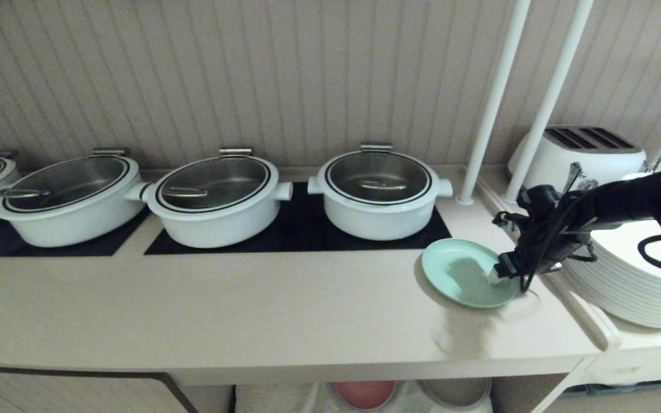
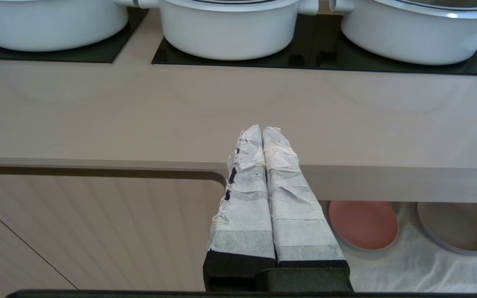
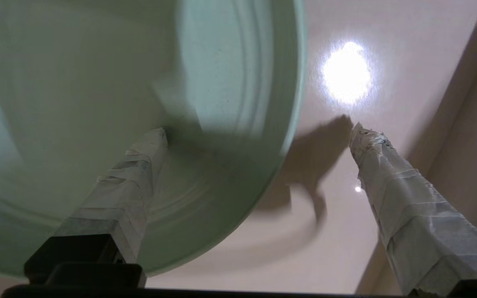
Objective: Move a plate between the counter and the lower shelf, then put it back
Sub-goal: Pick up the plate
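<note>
The mint-green plate (image 1: 462,274) is on the counter (image 1: 250,310) at its right end, in front of the rightmost pot. My right gripper (image 1: 505,272) is open and straddles the plate's right rim. In the right wrist view, one taped finger (image 3: 139,165) is over the inside of the plate (image 3: 97,103) and the other (image 3: 387,174) is over bare counter. Nothing is clamped. The rim on the gripper side seems slightly off the worktop, with a curved shadow under it. My left gripper (image 2: 262,129) is shut and empty, parked in front of the counter's edge. The lower shelf (image 2: 408,265) is lined with white cloth.
A pink plate (image 2: 362,225) and a beige plate (image 2: 456,227) lie in the lower shelf. Four white pots (image 1: 379,192) stand on black cooktop panels. Beyond a raised ledge on the right are stacked white plates (image 1: 629,287), a toaster (image 1: 583,152) and two white poles (image 1: 491,103).
</note>
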You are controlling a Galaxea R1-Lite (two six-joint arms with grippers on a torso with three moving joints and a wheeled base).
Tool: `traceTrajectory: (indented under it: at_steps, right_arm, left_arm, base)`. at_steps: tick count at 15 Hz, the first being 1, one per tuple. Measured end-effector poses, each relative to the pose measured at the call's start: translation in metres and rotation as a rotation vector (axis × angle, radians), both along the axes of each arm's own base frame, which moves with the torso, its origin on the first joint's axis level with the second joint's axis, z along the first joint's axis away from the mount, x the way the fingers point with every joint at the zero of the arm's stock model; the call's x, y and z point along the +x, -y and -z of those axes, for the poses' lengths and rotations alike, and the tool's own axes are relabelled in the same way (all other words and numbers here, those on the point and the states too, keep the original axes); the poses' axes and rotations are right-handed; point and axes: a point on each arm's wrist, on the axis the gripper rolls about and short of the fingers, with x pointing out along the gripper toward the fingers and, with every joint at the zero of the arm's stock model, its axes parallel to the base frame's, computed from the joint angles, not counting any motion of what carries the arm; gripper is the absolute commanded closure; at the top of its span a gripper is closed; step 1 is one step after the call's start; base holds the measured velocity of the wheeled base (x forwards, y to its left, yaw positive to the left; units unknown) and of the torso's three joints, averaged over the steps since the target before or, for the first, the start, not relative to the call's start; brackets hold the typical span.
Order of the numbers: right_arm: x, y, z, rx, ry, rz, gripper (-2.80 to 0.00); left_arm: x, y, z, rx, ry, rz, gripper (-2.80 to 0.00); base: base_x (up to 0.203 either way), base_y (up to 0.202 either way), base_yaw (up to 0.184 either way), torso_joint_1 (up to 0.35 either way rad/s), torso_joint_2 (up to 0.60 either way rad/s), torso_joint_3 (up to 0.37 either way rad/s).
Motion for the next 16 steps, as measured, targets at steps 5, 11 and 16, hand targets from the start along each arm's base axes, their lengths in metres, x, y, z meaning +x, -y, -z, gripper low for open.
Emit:
traceTrajectory:
  at_steps: [5, 11, 16]
  right_arm:
    - [0.000, -0.004, 0.003, 0.002, -0.009, -0.008, 0.00]
    - [-0.003, -0.003, 0.000, -0.003, -0.011, -0.007, 0.00]
    - [-0.013, -0.003, -0.010, -0.004, -0.009, -0.005, 0.00]
  left_arm:
    - [0.000, 0.000, 0.000, 0.001, 0.000, 0.000, 0.00]
    - [0.000, 0.000, 0.000, 0.000, 0.000, 0.000, 0.00]
    - [0.000, 0.000, 0.000, 0.000, 0.000, 0.000, 0.00]
  base:
    - [0.000, 0.000, 0.000, 0.000, 0.00, 0.000]
    - [0.000, 0.000, 0.000, 0.000, 0.00, 0.000]
    - [0.000, 0.000, 0.000, 0.000, 0.00, 0.000]
